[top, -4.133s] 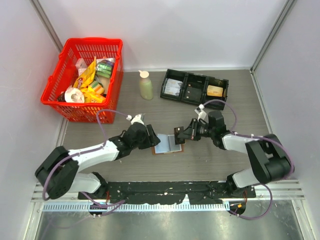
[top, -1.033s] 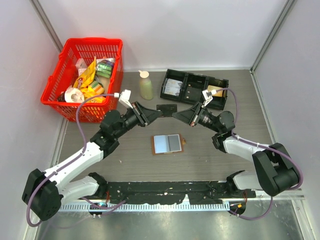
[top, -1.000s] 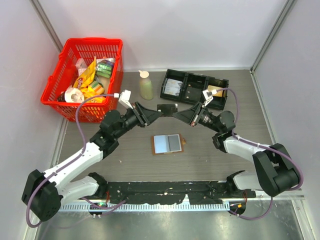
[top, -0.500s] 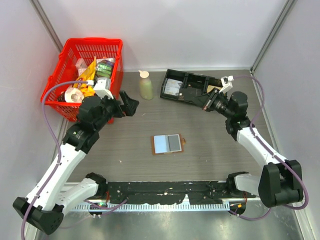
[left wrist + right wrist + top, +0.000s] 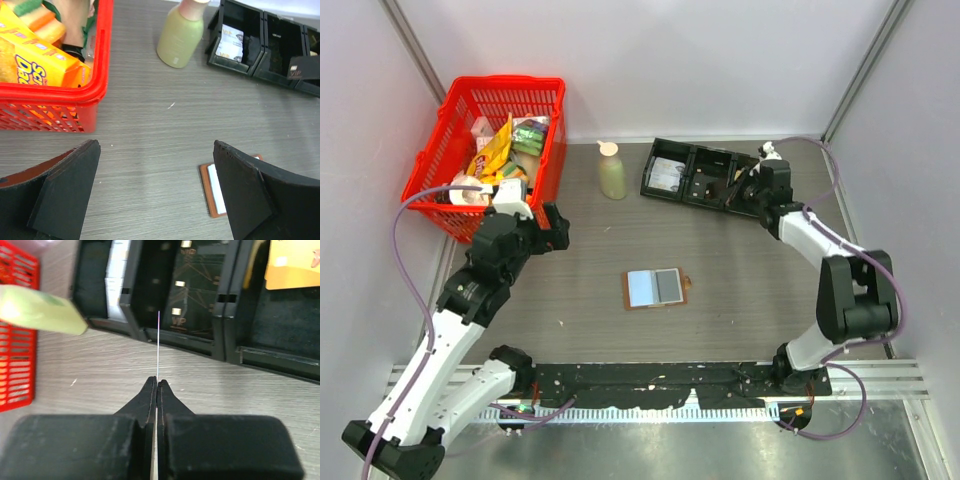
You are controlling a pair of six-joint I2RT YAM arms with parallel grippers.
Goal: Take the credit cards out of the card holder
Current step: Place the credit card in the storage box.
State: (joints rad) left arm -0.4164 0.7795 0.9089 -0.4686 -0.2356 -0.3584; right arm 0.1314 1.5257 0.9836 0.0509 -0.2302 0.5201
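Observation:
The brown card holder (image 5: 655, 289) lies open on the table, its pale blue-grey panels up; in the left wrist view only its left edge (image 5: 209, 192) shows beside my finger. My right gripper (image 5: 740, 191) is shut on a thin dark card, seen edge-on in the right wrist view (image 5: 157, 342) and flat in the left wrist view (image 5: 303, 67). It holds the card above the black tray (image 5: 692, 197). An orange-yellow card (image 5: 292, 265) lies in the tray's right compartment and a dark card (image 5: 192, 285) in the middle one. My left gripper (image 5: 558, 229) is open and empty (image 5: 155, 150).
A red basket (image 5: 442, 210) full of snack packets stands at the back left, close to my left gripper. A pale green bottle (image 5: 611, 172) stands left of the tray. Grey walls close in the table on three sides.
A second ago both grippers held the dark card between them above the holder. The left one let go and drew back toward the basket. The right one carried the card to the tray.

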